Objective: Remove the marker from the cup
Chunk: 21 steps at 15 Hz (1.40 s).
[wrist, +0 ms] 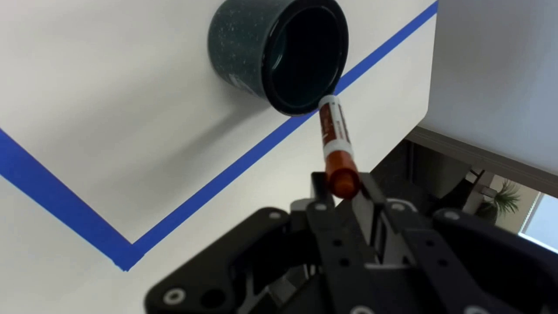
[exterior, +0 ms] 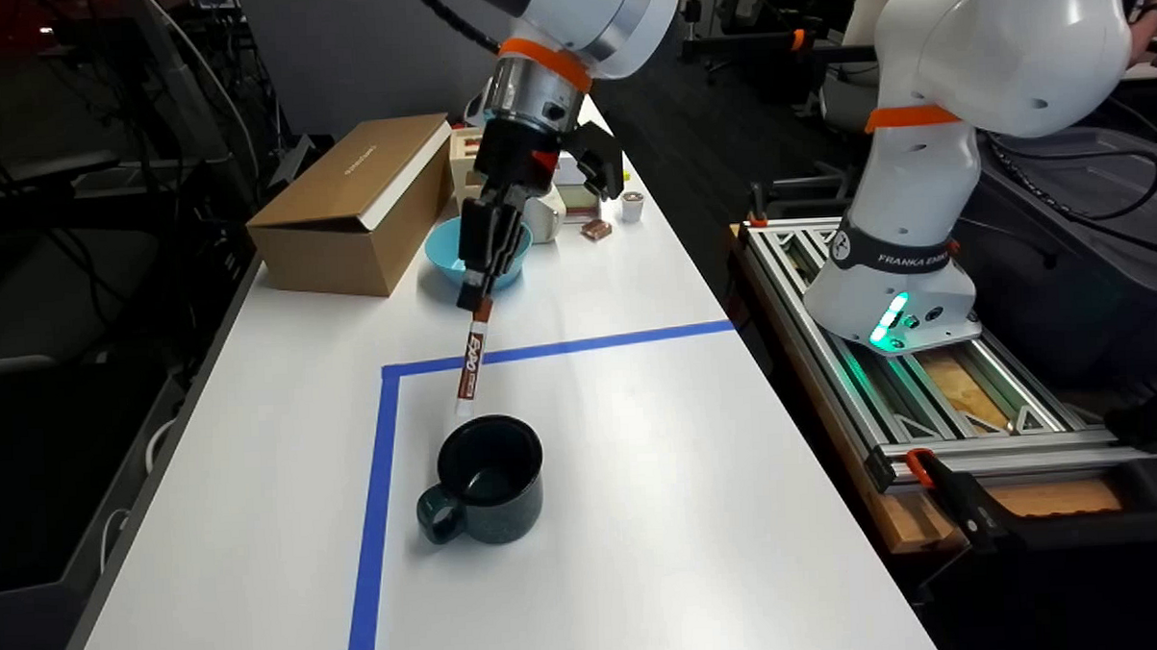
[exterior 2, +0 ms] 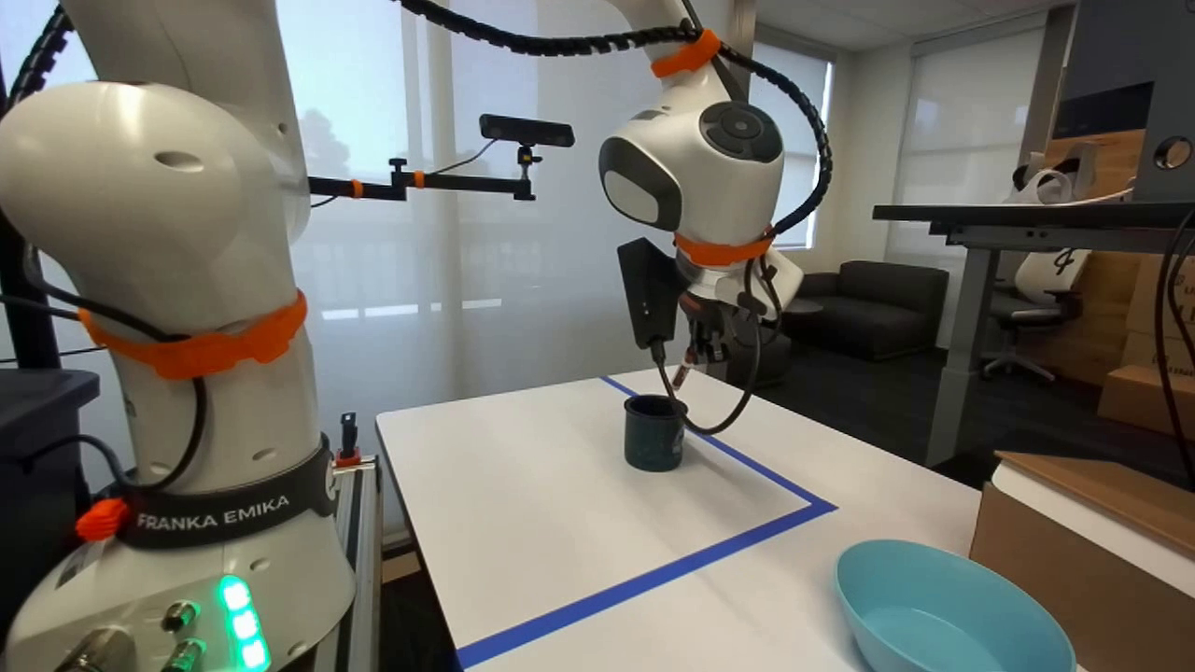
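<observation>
Take the setting-down as the step in hand, judging the pulling-out done from the sight of the marker (exterior: 472, 362) out of the cup (exterior: 499, 522). Lift a little before any sideways move, to spare the cup's rim (wrist: 267, 69) a knock. Then travel to the table (exterior: 686, 514) beside the cup, opposite its handle (exterior: 441, 515), and come down slowly there. Expect a pivot under any push: held near 1 end only, so likely to swing. Turn toward flat before release and part the fingers (wrist: 371, 185) gently, to avoid a drop or a roll back against the cup. Leave the bowl (exterior 2: 943, 625) alone, well apart from the cup.

See the gripper (wrist: 344, 185) clamped on the marker, with a pinch from 2 sides at the reddish cap (wrist: 339, 165). Trace the marker from there down toward the cup, tilted and with the cap uppermost, to a white end (wrist: 329, 101) near the rim. In an exterior view, find the marker (exterior 2: 681, 376) seemingly higher than the rim. Cannot tell whether over the cup's mouth or just outside it, given the overlap of end and rim in the wrist view.
</observation>
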Each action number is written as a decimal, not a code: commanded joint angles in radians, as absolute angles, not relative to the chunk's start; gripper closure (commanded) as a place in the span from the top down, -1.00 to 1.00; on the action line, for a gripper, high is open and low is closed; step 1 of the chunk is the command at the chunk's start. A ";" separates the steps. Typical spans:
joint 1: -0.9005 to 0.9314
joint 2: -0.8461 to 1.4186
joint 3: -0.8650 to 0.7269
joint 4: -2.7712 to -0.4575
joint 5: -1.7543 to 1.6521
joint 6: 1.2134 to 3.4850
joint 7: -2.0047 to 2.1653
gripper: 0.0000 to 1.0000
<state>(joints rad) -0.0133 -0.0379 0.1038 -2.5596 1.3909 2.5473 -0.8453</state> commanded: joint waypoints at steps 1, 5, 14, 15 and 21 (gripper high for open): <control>-0.016 -0.114 0.043 -2.591 1.442 2.543 -0.854 -0.90; -0.028 -0.025 0.018 -2.530 1.579 2.583 -0.949 -0.90; -0.020 0.284 0.015 -2.368 1.951 2.603 -1.311 -0.90; -0.018 0.319 0.016 -2.349 1.959 2.603 -1.323 -0.90; -0.007 0.474 0.016 -2.248 1.950 2.625 -1.324 -0.90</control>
